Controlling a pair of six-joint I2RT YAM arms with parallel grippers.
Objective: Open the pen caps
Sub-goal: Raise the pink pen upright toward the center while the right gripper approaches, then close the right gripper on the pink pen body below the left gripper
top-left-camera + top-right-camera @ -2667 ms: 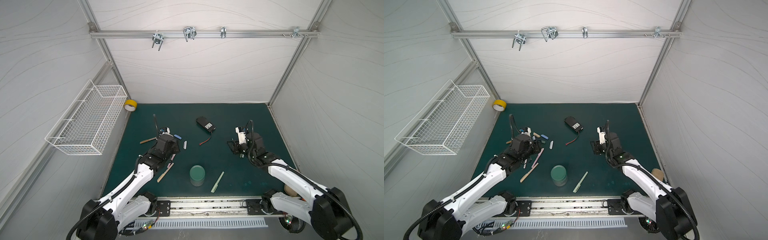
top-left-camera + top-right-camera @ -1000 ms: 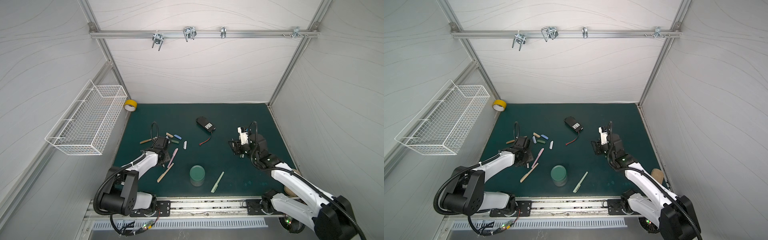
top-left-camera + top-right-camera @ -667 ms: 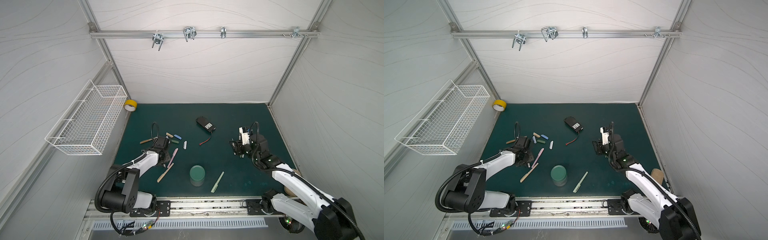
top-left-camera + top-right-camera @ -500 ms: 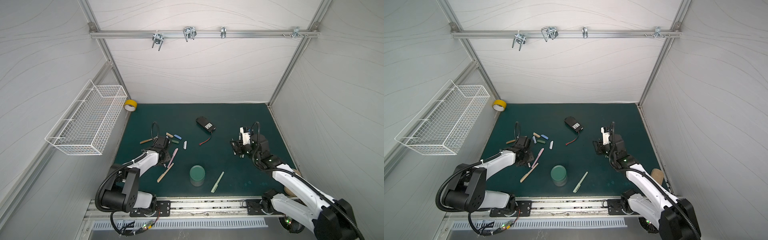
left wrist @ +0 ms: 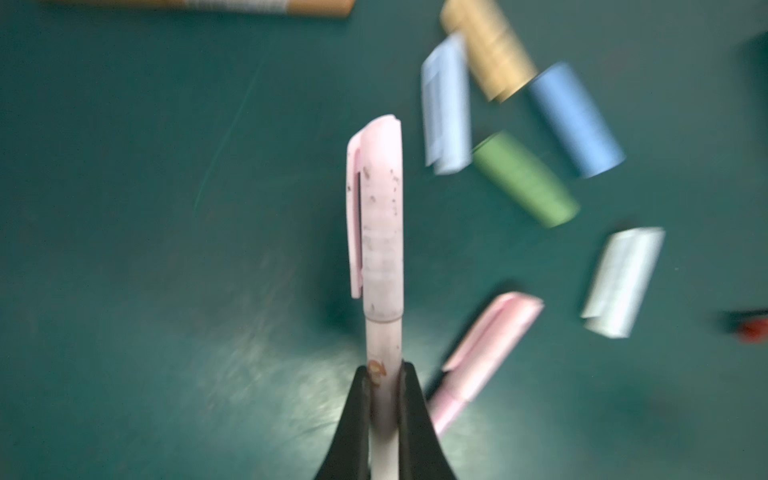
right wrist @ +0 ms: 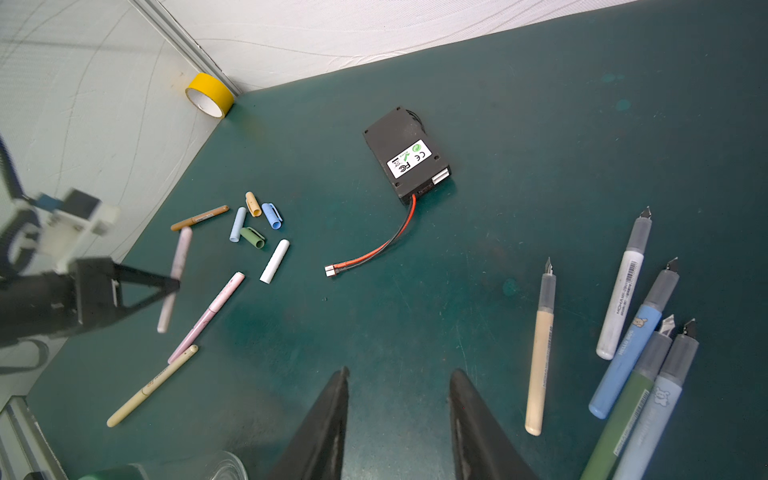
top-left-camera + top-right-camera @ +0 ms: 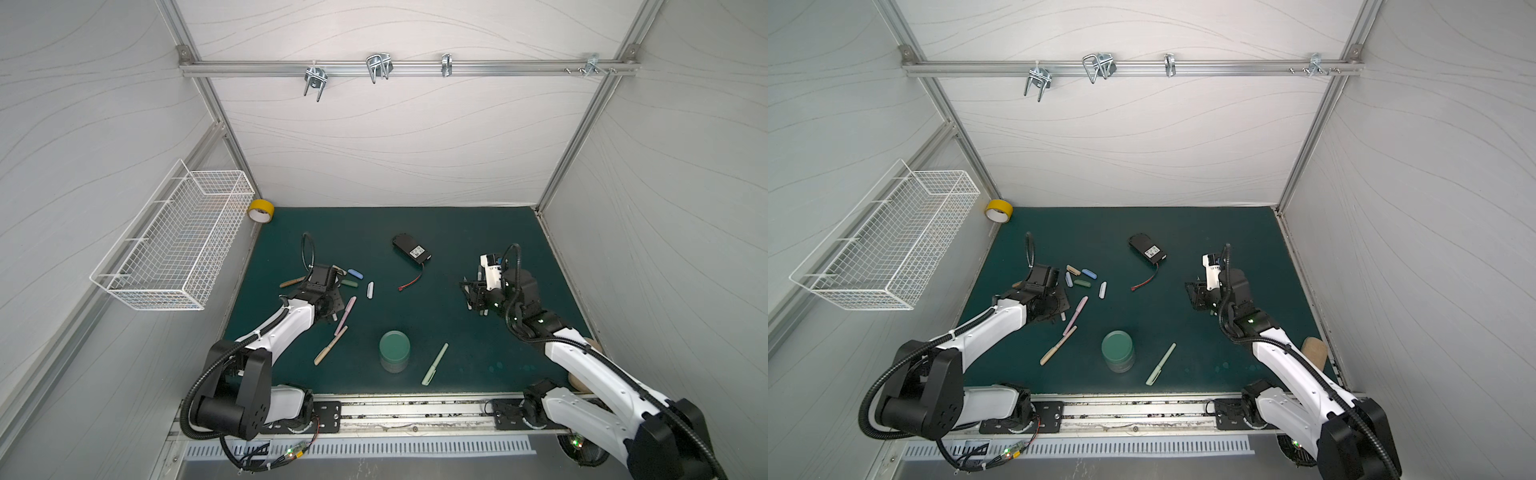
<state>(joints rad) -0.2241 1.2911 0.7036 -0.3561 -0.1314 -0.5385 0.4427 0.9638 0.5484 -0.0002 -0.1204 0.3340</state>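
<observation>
My left gripper (image 5: 384,370) (image 7: 331,311) is shut on the barrel of a pale pink pen (image 5: 382,324), held just above the mat. That pen's pink cap (image 5: 376,199) is still on. Loose pen caps lie close by: tan (image 5: 486,54), light blue (image 5: 446,108), blue (image 5: 575,120), green (image 5: 525,178) and white (image 5: 623,282). A second capped pink pen (image 5: 482,353) (image 7: 345,314) rests on the mat beside the gripper. My right gripper (image 6: 399,374) (image 7: 471,297) hovers open and empty on the right. Several uncapped pens (image 6: 540,345) lie beside it.
A black battery pack (image 7: 410,253) with a red wire lies mid-mat. A green jar (image 7: 394,350) stands near the front, with a capped green pen (image 7: 435,370) on one side and a tan pen (image 7: 331,351) on the other. A brown pen (image 7: 292,282), yellow tape (image 7: 260,210) and wire basket (image 7: 174,241) are at the left.
Since the earliest frames the left arm has changed its bend but stayed low over the mat by the pink pens. In the last second it barely shifted. The right gripper drifted slightly to the right.
</observation>
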